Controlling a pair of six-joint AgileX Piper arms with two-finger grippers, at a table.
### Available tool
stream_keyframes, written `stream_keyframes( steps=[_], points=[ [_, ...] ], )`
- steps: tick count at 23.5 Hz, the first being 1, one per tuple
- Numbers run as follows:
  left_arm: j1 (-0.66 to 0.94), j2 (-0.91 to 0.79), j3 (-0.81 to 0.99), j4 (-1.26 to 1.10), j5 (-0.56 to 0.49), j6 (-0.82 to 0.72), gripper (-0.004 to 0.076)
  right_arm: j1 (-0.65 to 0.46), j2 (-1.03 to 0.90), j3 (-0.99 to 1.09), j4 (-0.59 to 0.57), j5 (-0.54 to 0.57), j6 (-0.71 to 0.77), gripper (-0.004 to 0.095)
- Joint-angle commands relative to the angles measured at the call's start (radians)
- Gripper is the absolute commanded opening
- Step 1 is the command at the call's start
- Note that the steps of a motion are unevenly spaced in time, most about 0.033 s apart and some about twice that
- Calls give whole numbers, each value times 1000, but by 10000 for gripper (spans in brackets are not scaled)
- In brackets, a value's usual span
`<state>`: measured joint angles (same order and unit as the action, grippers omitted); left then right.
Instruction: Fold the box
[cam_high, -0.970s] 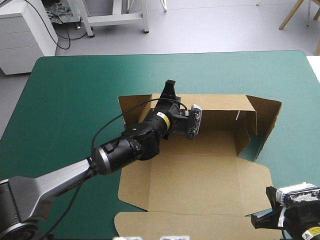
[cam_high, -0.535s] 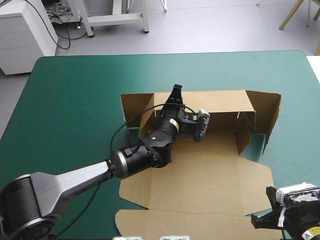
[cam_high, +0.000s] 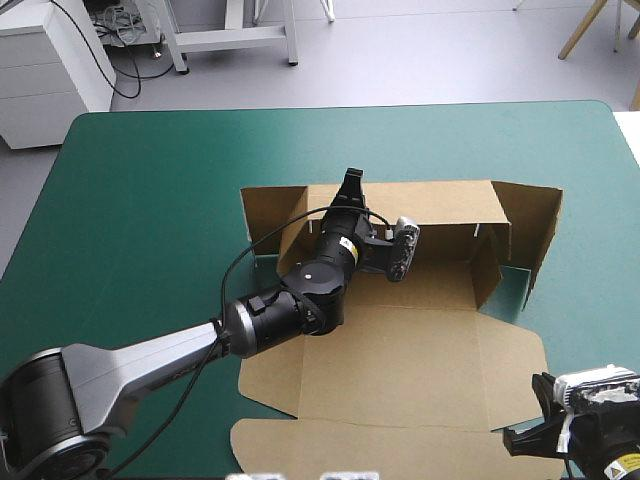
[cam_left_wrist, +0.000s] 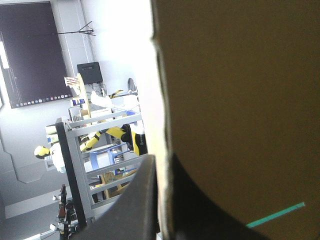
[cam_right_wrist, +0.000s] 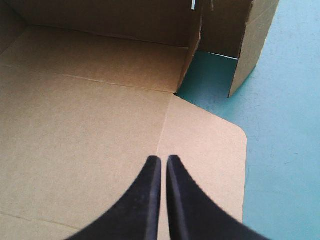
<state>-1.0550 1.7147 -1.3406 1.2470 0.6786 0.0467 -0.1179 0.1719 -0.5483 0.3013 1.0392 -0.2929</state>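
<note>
The brown box (cam_high: 400, 350) lies open in the middle of the teal-green table, its base and near lid panel flat. Its far wall (cam_high: 440, 205) stands raised. My left gripper (cam_high: 350, 185) is at the top of that wall near its left end, shut on the board. In the left wrist view the wall's edge (cam_left_wrist: 240, 100) runs between the black fingers of that gripper (cam_left_wrist: 159, 160). My right gripper (cam_high: 520, 438) hovers at the near right corner. It is shut and empty, pointing over the box's rounded right flap (cam_right_wrist: 205, 150) toward the base (cam_right_wrist: 90, 125).
The box's right end flaps (cam_high: 535, 225) stand up, with a gap of teal-green cover (cam_right_wrist: 210, 75) showing between them. A shorter flap (cam_high: 270, 215) rises at the left end. Bare table (cam_high: 140, 200) lies left of and beyond the box.
Earlier, my left gripper slid a little to the right along the far wall, and the wall and end flaps stood up straighter. Since then nothing has moved. The right arm stayed still.
</note>
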Motion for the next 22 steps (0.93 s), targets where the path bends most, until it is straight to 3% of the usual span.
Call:
stream_keyframes(
  steps=[1,5,6,8,14,22],
  points=[
    [-20,-21,-17,-32,-30,-2,-10,2,13,-22,-29,-71,53,194],
    [-20,-21,-17,-32,7,-2,-10,2,13,-20,-80,-79,123,623],
    [-20,-21,-17,-32,12,-2,-10,2,13,-19,-80,-79,122,663],
    [-20,-21,-17,-32,11,-30,-10,2,13,-19,-80,-79,122,669],
    [-20,-21,-17,-32,12,-55,-10,2,29,-19,-92,-89,175,557],
    [-20,-21,-17,-35,56,-61,-10,2,313,-130,-90,-213,216,549]
  ],
)
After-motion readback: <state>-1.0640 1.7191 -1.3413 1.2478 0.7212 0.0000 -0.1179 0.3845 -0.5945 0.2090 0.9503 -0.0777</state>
